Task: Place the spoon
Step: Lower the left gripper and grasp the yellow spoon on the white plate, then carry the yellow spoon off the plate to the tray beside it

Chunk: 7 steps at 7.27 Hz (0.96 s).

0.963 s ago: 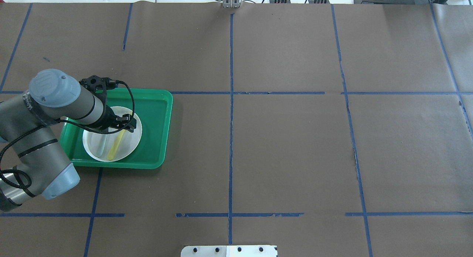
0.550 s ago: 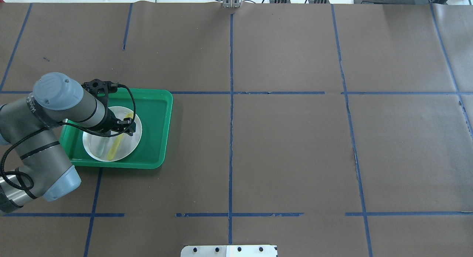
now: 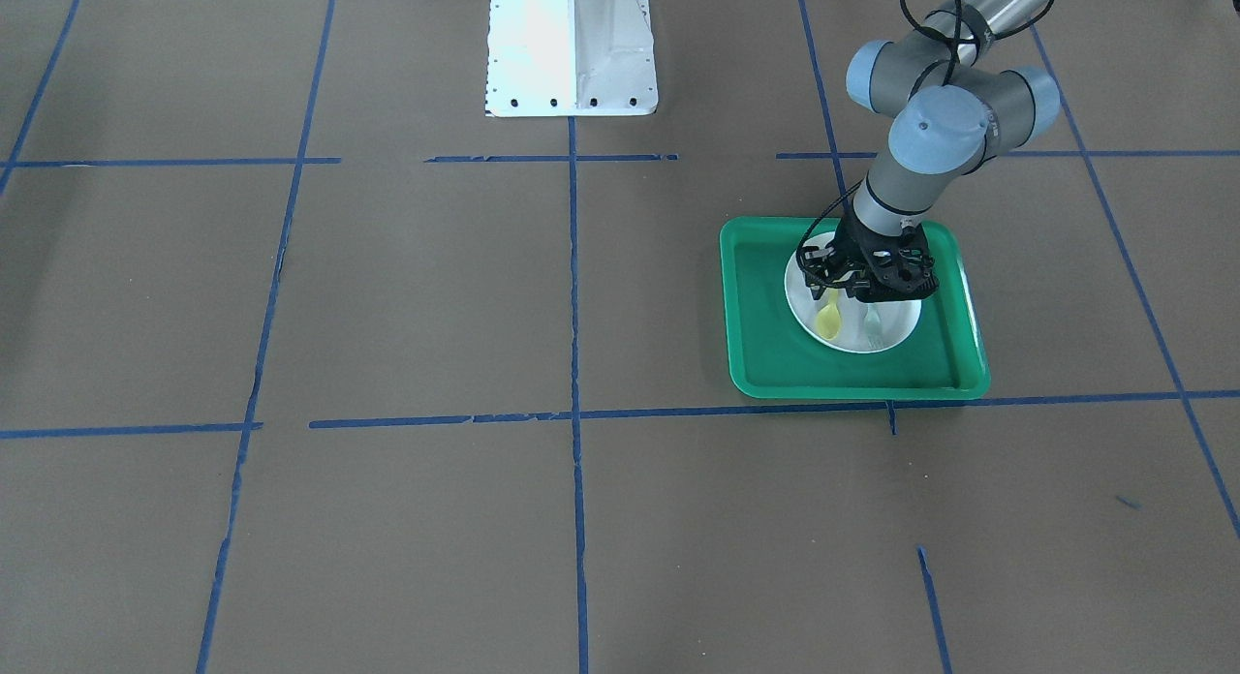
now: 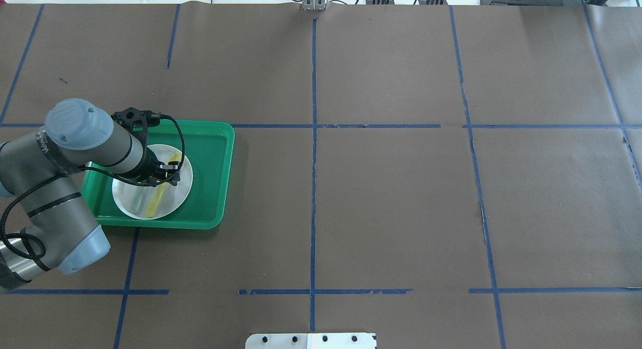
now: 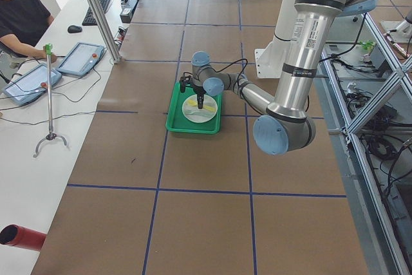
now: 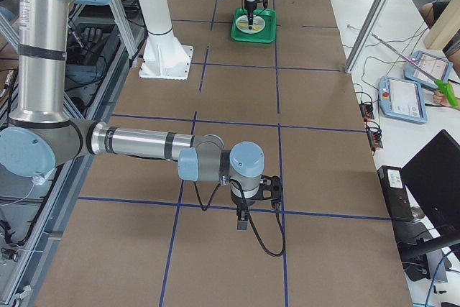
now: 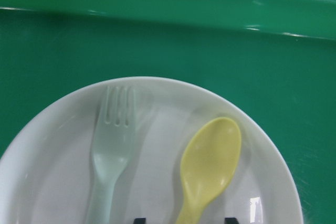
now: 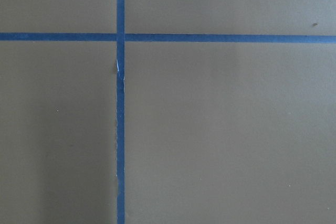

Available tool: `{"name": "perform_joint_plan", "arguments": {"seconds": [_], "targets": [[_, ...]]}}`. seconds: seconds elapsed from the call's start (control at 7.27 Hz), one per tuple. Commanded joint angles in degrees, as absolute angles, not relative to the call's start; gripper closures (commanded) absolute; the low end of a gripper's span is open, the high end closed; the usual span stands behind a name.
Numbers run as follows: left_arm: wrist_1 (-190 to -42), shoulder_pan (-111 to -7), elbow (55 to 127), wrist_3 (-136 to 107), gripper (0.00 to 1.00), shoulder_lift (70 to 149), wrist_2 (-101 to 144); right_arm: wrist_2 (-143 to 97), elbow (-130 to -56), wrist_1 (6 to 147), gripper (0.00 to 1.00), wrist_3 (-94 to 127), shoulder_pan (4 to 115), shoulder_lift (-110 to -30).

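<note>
The pale-yellow spoon [image 7: 210, 161] lies on a white plate [image 7: 155, 177], to the right of a grey-translucent fork [image 7: 111, 150]. The plate sits in a green tray [image 4: 210, 173]. In the overhead view the spoon [image 4: 157, 199] lies with its handle toward the robot. My left gripper [image 4: 168, 174] is low over the plate [image 4: 179, 191], open. Its two fingertips [image 7: 138, 220] stand on either side of the spoon's handle, apart from it. In the front view the spoon's bowl [image 3: 827, 320] shows just beyond the left gripper [image 3: 841, 294]. My right gripper [image 6: 243, 221] shows only in the exterior right view, over bare paper; I cannot tell its state.
The tray [image 3: 760, 306] stands on brown paper crossed by blue tape lines [image 4: 313, 138]. The fork [image 4: 136, 201] lies close to the spoon on the same plate. The robot's white base [image 3: 570, 45] stands at the table's robot side. Operators sit at desks beside the table.
My left arm has shifted slightly and the gripper has come a little lower over the plate. The spoon and fork have not moved.
</note>
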<state>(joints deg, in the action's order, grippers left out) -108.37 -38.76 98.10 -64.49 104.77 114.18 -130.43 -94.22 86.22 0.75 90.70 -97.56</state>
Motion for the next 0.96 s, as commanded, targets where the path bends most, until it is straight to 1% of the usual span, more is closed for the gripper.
{"name": "perform_joint_plan", "arguments": {"seconds": [0.0,0.14,0.41,0.83], "targets": [[-108.4,-38.8,98.2,-64.2,0.79,104.3,114.2,-130.4,-94.2,86.2,0.0,0.7,90.7,-97.6],[-108.5,-38.8,98.3,-64.0,0.8,103.5,114.2,-130.4,-94.2,86.2,0.0,0.8,90.7,-97.6],[-108.5,-38.8,99.3,-63.8,0.88,103.4,114.2,-130.4,-94.2,86.2,0.0,0.8,90.7,-97.6],[-107.1,-39.9,105.6,-62.5,0.94,101.4,115.3,-130.4,-94.2,86.2,0.0,0.8,90.7,-97.6]]}}
